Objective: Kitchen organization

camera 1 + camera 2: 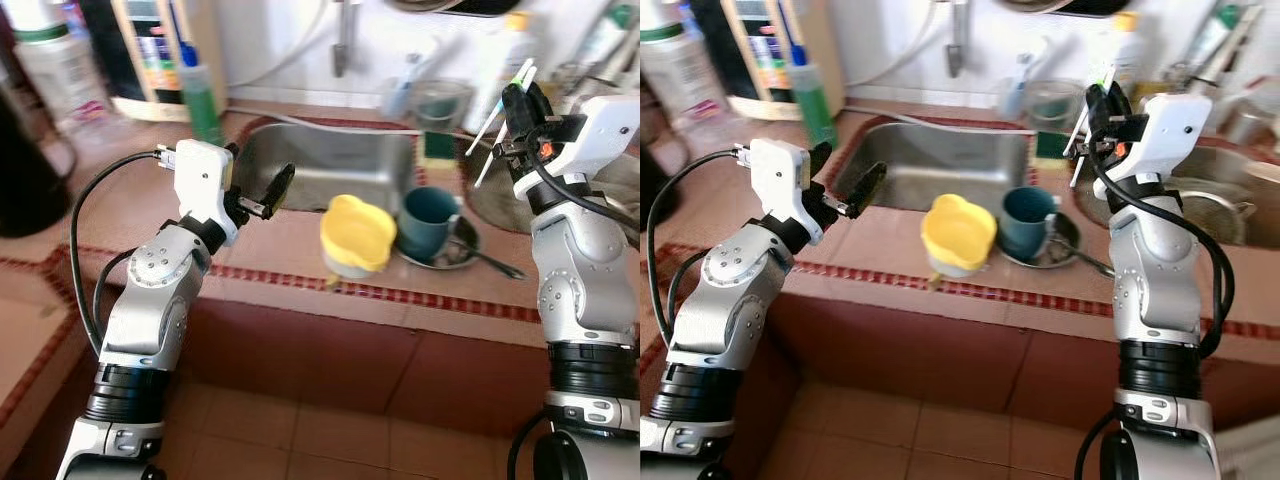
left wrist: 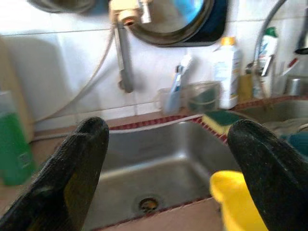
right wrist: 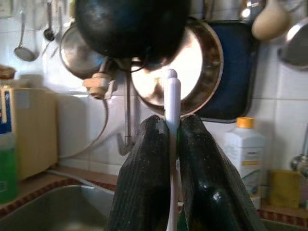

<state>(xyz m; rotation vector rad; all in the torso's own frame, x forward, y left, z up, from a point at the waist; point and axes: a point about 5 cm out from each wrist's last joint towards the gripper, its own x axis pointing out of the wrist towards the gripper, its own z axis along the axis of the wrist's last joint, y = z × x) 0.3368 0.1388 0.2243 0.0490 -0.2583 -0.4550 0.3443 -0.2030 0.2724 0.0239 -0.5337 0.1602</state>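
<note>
My right gripper [image 1: 519, 103] is raised at the right of the sink and is shut on two white toothbrushes [image 1: 488, 135] with green tips. Their white handles [image 3: 172, 103] stand pinched between the fingers [image 3: 144, 163] in the right wrist view. My left gripper [image 1: 257, 180] hovers open over the left rim of the steel sink [image 1: 340, 165], holding nothing; its fingers [image 2: 79, 163] frame the basin and drain. A yellow cup [image 1: 357, 235] and a teal mug [image 1: 428, 222] stand on the counter edge in front of the sink.
The mug sits on a dark pan [image 1: 455, 250] with a spoon [image 1: 492, 262]. A clear holder with a toothbrush [image 1: 440, 100], a green sponge [image 1: 437, 146] and a green bottle [image 1: 203, 100] line the back. Pans [image 3: 192, 62] hang on the tiled wall.
</note>
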